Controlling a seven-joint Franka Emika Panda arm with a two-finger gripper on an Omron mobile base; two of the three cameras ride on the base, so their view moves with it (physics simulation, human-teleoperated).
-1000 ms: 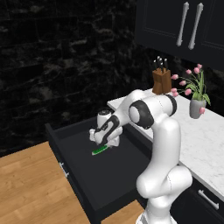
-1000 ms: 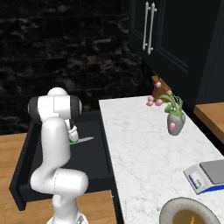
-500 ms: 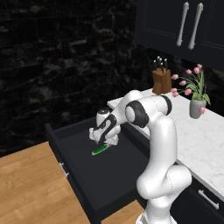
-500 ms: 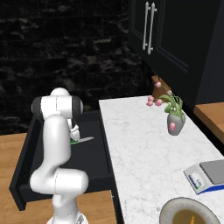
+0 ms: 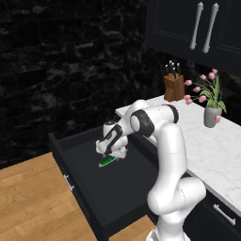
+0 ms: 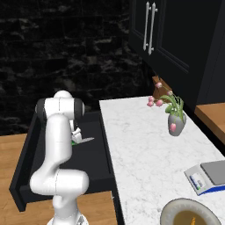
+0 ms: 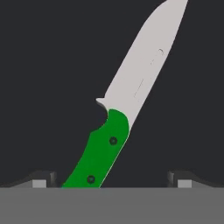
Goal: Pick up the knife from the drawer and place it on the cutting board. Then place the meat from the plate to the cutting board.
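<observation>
Green-handled knife (image 7: 103,151) lay flat on matte black floor of drawer (image 5: 80,188), smooth pale blade tapering. Your gripper (image 5: 111,154) had sunk closer since earlier; fingertips (image 7: 39,180) stood wide, straddling handle, gripping nothing.

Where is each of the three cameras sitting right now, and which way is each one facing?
Left base view: behind-left of the arm, facing the open drawer; arm at lower right.
Right base view: behind-right, facing drawer and counter; arm at lower left.
Hand view: on the hand, facing the knife; fingertips at bottom.
Shared: both base views show knife and drawer.
</observation>
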